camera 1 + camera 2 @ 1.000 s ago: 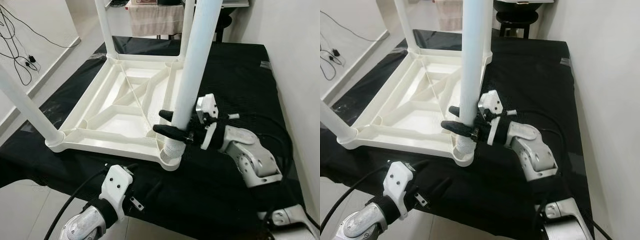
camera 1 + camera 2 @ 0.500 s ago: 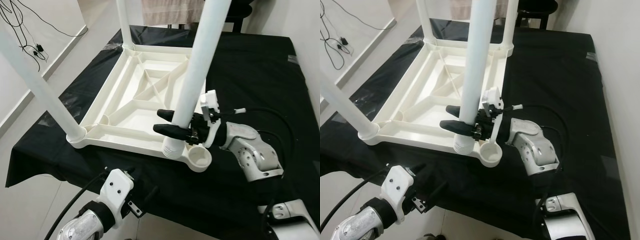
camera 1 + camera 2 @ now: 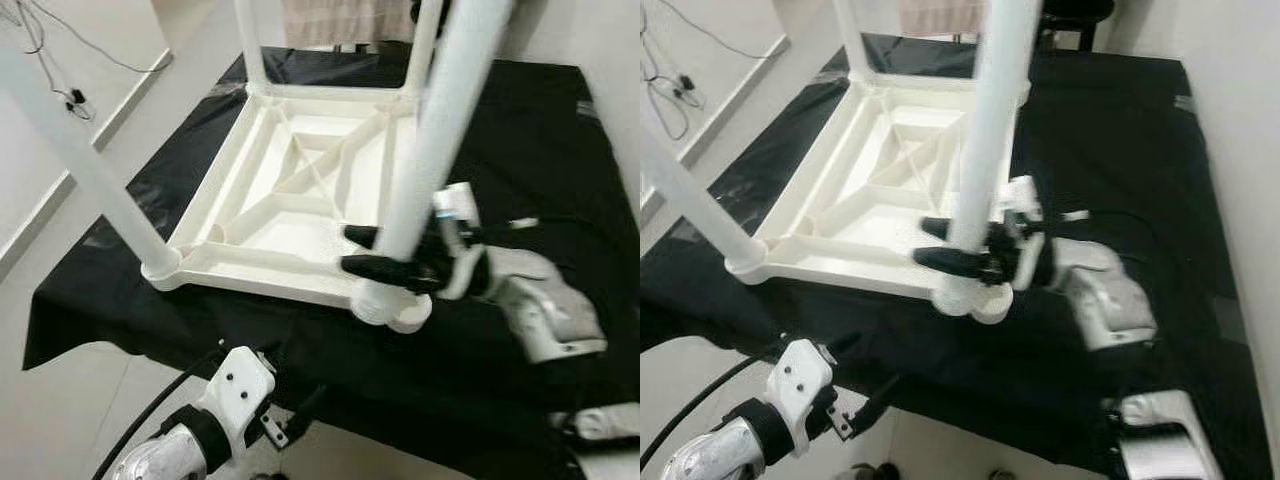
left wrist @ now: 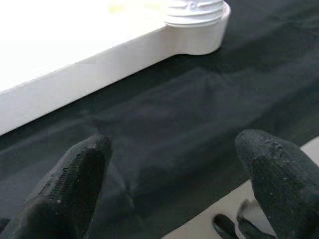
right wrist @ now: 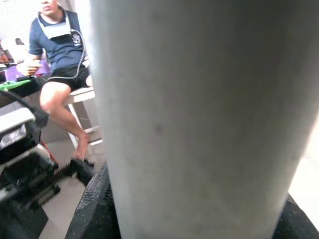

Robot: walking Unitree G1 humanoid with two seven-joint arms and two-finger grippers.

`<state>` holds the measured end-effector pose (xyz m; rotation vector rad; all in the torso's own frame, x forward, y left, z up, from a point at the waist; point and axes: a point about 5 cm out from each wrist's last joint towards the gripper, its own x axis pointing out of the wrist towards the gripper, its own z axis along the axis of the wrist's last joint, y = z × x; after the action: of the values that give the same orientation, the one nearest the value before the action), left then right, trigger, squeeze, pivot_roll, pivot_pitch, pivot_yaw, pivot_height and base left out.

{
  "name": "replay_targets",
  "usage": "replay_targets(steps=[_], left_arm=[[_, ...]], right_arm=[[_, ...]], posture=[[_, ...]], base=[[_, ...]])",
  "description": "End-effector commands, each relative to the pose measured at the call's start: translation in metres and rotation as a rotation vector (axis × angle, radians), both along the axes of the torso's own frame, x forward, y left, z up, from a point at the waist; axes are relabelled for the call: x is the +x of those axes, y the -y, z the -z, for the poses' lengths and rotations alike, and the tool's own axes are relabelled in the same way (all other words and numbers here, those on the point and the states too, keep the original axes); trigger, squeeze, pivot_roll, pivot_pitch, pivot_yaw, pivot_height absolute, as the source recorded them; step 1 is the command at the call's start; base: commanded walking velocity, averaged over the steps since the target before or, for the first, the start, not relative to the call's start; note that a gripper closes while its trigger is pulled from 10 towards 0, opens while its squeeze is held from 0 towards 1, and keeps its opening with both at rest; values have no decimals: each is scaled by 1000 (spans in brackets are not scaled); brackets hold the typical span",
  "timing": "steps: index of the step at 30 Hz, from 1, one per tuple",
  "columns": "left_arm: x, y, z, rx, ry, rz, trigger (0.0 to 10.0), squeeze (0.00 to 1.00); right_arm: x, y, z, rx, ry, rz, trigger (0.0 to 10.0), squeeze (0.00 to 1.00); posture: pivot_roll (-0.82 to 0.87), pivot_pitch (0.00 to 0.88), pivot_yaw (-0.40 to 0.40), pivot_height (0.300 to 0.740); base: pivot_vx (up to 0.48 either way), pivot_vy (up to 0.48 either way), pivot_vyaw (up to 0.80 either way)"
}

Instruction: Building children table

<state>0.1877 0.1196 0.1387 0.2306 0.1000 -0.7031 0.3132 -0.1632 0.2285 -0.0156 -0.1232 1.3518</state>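
Leg (image 3: 432,150) now held just beside near corner socket (image 3: 392,305) of upturned white tabletop (image 3: 290,215) on black-draped surface (image 3: 520,130); half second ago socket stood empty beside leg. Right gripper (image 3: 385,250) jaws clamp leg low. Left gripper (image 4: 169,169) jaws spread, idle below. Fourth leg not yet placed; likely needs lining up.

Evenly bright indoors; slightly smeared by motion in both eye views; overexposed white plastic (image 4: 75,45), soft close-up blur at the wrists.
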Motion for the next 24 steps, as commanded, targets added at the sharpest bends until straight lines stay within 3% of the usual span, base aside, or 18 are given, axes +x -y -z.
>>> replay_targets(steps=[1,7,9,15,24], left_arm=[[-5,2,-1,1,4,40,10000,0],[-6,3,-2,-12,6,69,10000,0],[-9,3,-4,-40,3,88,10000,0],[-11,2,-5,-63,-2,113,10000,0],[-13,2,-5,-58,-3,135,10000,0]], right_arm=[[-4,-3,0,8,6,-32,10000,0],[2,2,-2,13,15,11,10000,0],[6,10,-5,14,25,45,10000,0],[5,19,-7,-35,38,31,10000,0],[2,19,-2,-106,38,-25,10000,0]], posture=[[-2,267,29,740],[3,277,38,740],[6,285,42,740],[7,294,51,740],[16,302,60,740]], base=[[0,0,0],[0,0,0],[0,0,0],[0,0,0],[0,0,0]])
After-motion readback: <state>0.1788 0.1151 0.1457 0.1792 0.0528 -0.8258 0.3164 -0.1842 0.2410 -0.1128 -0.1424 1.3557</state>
